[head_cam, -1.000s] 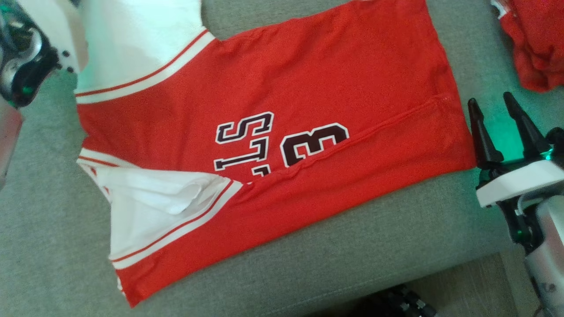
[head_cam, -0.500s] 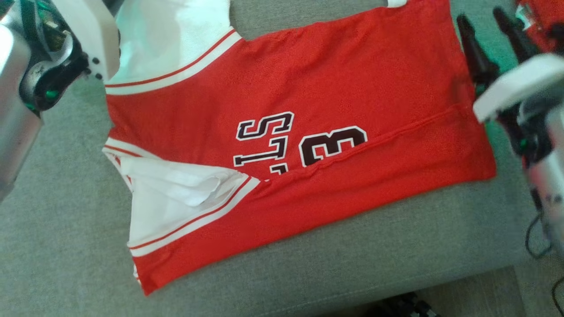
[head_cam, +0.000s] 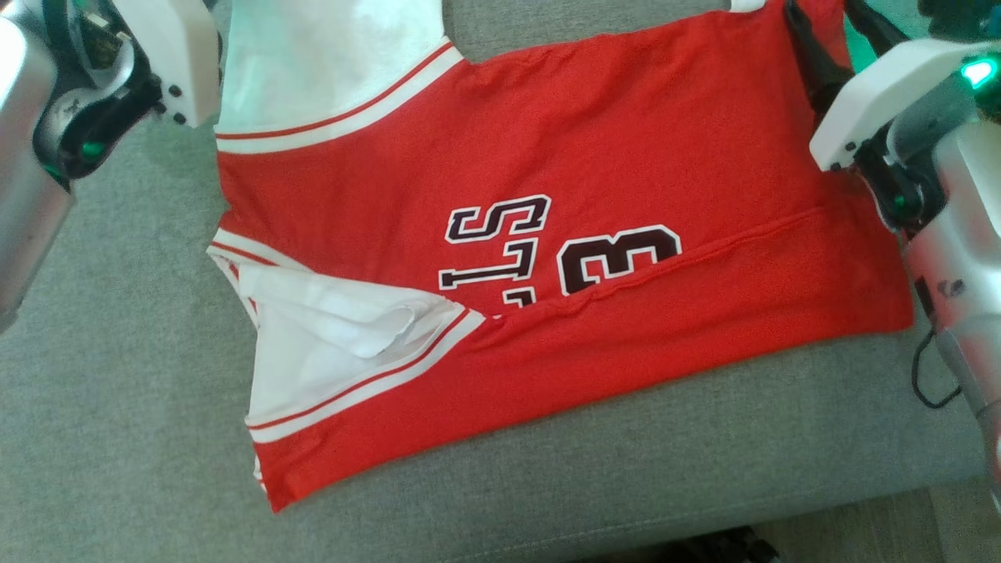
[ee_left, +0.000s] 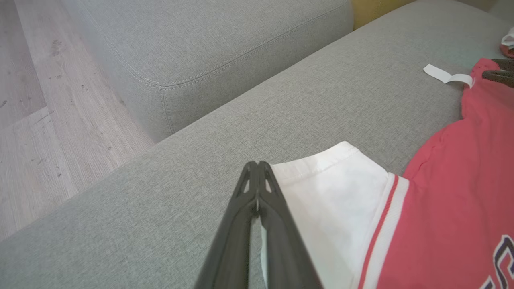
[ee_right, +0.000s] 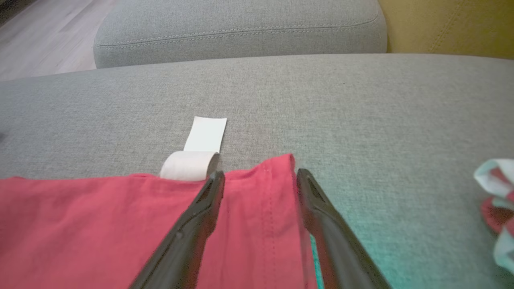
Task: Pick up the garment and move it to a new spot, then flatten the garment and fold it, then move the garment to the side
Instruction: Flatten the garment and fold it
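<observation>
- Setting: home living room.
- Grey fabric sofa seat (ee_left: 321,92), with a seam-stitched adjoining cushion (ee_left: 200,40).
- Pale wood-plank floor (ee_left: 40,140) alongside.
- Yellow upholstery (ee_right: 449,24) behind.

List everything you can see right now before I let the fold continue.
jersey: one, red and white with dark lettering, spread on the sofa seat, near edge folded over.
sofa seat: one, grey, under the jersey.
tag: one, white, on the seat at the jersey's far edge.
other garment: one, red and white, bunched on the seat to the right.
floor: pale wood, beyond the sofa.
cable: one, black, at the seat's right side.
left gripper: one, dark, shut at the jersey's white edge.
right gripper: one, dark, open astride the jersey's far hem corner.
</observation>
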Controlling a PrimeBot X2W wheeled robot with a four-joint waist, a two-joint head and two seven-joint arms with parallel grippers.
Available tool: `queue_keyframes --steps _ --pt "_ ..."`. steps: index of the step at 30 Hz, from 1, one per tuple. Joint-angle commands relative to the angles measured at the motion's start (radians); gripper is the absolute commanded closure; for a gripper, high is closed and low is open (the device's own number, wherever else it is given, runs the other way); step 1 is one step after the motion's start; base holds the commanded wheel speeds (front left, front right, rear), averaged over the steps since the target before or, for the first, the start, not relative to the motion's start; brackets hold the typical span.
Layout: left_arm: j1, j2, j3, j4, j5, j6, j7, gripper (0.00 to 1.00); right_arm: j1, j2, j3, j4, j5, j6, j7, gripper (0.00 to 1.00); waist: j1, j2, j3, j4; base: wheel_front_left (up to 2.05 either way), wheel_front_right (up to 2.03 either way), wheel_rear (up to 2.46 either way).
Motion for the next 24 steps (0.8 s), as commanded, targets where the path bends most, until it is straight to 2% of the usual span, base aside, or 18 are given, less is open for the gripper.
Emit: queue_keyframes --steps 1,2,3,4,5,8,9,10,11,18,24 --pt "-0.066 0.049 0.031 -0.021 -0.002 0.002 -0.008 1.00 -0.026 -0.001 0.016 -0.002 0.011 -0.001 -0.018 0.23 0.0000 0.0000 0.003 0.005 0.00 0.00 0.00" --pt "-0.068 0.049 0.029 -0.019 -0.003 0.002 -0.010 1.00 -0.032 0.000 0.021 0.009 0.014 -0.001 -0.023 0.30 0.0000 0.0000 0.004 0.007 0.00 0.00 0.00" --pt "-0.068 0.049 0.029 -0.019 -0.003 0.002 -0.010 1.00 -0.032 0.000 0.021 0.009 0.014 -0.001 -0.023 0.30 0.0000 0.0000 0.004 0.007 0.00 0.00 0.00" --pt "-0.070 0.049 0.027 -0.018 -0.004 0.002 -0.012 1.00 -0.038 0.001 0.026 0.018 0.016 -0.001 -0.029 0.34 0.0000 0.0000 0.005 0.009 0.00 0.00 0.00" --pt "-0.072 0.050 0.024 -0.016 -0.005 0.002 -0.014 1.00 -0.045 0.000 0.031 0.028 0.016 -0.001 -0.036 0.45 0.0000 0.0000 0.005 0.010 0.00 0.00 0.00" --pt "-0.075 0.053 0.016 -0.012 -0.008 0.002 -0.021 1.00 -0.060 0.000 0.045 0.055 0.022 -0.001 -0.053 0.64 0.0000 0.0000 0.005 0.013 0.00 0.00 0.00" --pt "-0.076 0.055 0.014 -0.010 -0.009 0.002 -0.023 1.00 -0.065 -0.001 0.051 0.063 0.022 -0.001 -0.060 0.73 0.0000 0.0000 0.004 0.014 0.00 0.00 0.00" --pt "-0.077 0.057 0.013 -0.008 -0.007 0.002 -0.027 1.00 -0.071 -0.003 0.055 0.071 0.020 -0.001 -0.070 0.94 0.0000 0.0000 0.004 0.015 0.00 0.00 0.00" --pt "-0.079 0.058 0.012 -0.006 -0.007 0.002 -0.032 1.00 -0.077 -0.005 0.058 0.079 0.017 -0.001 -0.082 1.00 0.0000 0.0000 0.003 0.016 0.00 0.00 0.00" --pt "-0.094 0.069 0.022 0.004 -0.006 0.002 -0.092 1.00 -0.112 -0.003 0.054 0.106 0.051 -0.001 -0.162 1.00 0.0000 0.0000 -0.009 0.021 0.00 0.00 0.00" --pt "-0.106 0.081 0.034 -0.035 -0.025 0.002 -0.145 1.00 -0.098 -0.047 0.055 0.049 0.152 -0.001 -0.185 1.00 0.0000 0.0000 -0.034 0.043 0.00 0.00 0.00"
